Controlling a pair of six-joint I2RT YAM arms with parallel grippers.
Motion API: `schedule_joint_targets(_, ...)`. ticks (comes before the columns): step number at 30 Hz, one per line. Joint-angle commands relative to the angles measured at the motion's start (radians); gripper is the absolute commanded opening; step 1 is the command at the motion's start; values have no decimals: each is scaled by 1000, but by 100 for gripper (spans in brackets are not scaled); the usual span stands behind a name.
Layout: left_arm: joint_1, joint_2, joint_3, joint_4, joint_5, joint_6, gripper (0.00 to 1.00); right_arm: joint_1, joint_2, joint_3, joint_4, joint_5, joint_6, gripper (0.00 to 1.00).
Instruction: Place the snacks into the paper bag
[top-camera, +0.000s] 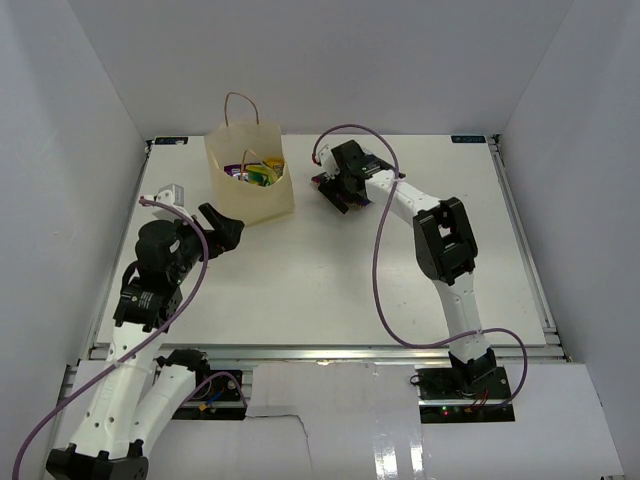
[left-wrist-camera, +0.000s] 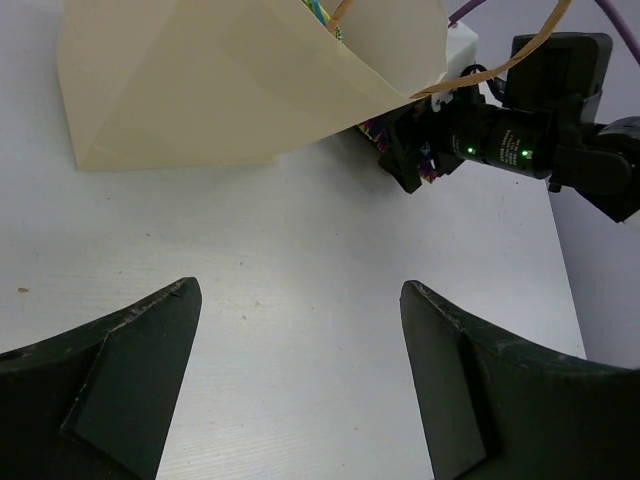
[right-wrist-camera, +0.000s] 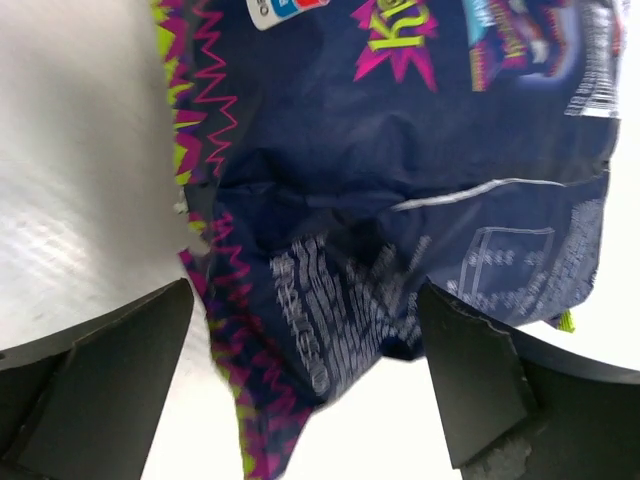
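Two wide-open grippers flank an upright cream-tan paper carrier bag (top-camera: 246, 203) at the back of the white table (top-camera: 330, 290).

The paper bag holds several small packets (top-camera: 256, 173), yellow and green among them, and its thin brown loop handles (top-camera: 243, 100) stand up. The left gripper (left-wrist-camera: 300, 300) hovers empty over bare table just left of the bag, jaws spread and facing its wall (left-wrist-camera: 230, 90). In the left wrist view the bag's corner and a handle cross in front of the right arm. The right gripper (right-wrist-camera: 305, 295) is down over the large dark blue-purple snack bag (right-wrist-camera: 400, 200), which lies flat right of the paper bag, jaws spread to either side. Whether the pads touch it is unclear. From above, that gripper (top-camera: 340, 192) hides most of the snack bag (top-camera: 322, 183). A purple cable (top-camera: 378, 270) loops along the right arm.
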Motion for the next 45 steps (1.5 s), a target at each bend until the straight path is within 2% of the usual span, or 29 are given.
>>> schedule_joint_targets(1, 0, -18, -16, 27, 22, -15, 91, 5, 53, 8, 42, 76, -25, 100)
schedule_joint_targets(3, 0, -21, -17, 27, 22, -13, 91, 7, 63, -1, 77, 82, -41, 88)
schedule_joint_targets(4, 0, -21, -17, 27, 20, -13, 91, 7, 63, -10, 94, 85, -58, 72)
schedule_joint_targets(7, 0, -24, -20, 27, 22, -12, 91, 5, 28, -82, 164, 73, -81, 52)
schedule_joint_targets(8, -2, -24, -22, 27, 23, -12, 91, 5, 15, -96, 169, 52, -85, 36)
schedule_joint_targets(10, -2, -30, -25, 27, 22, -12, 91, 2, -27, -133, 171, -2, -79, 19)
schedule_joint_targets(12, 0, -37, -28, 27, 20, -12, 91, -4, -69, -162, 171, -45, -62, 9)
schedule_joint_targets(18, 0, -61, -30, 21, 17, -9, 91, -100, -279, -170, 152, -350, 63, 8)
schedule_joint_targets(19, 0, -62, -28, 20, 16, -6, 91, -116, -298, -146, 151, -458, 82, 8)
schedule_joint_targets(23, 0, -61, -22, 17, 16, 2, 91, -185, -361, -41, 158, -720, 190, 8)
schedule_joint_targets(28, -2, -68, -17, 12, 14, 7, 91, -192, -399, 42, 255, -830, 301, 8)
schedule_joint_targets(35, 0, -91, -14, -2, 0, 10, 91, -176, -353, 238, 353, -872, 456, 8)
schedule_joint_targets(45, -2, -81, 0, -2, -4, 17, 91, -39, -322, 474, 499, -802, 461, 8)
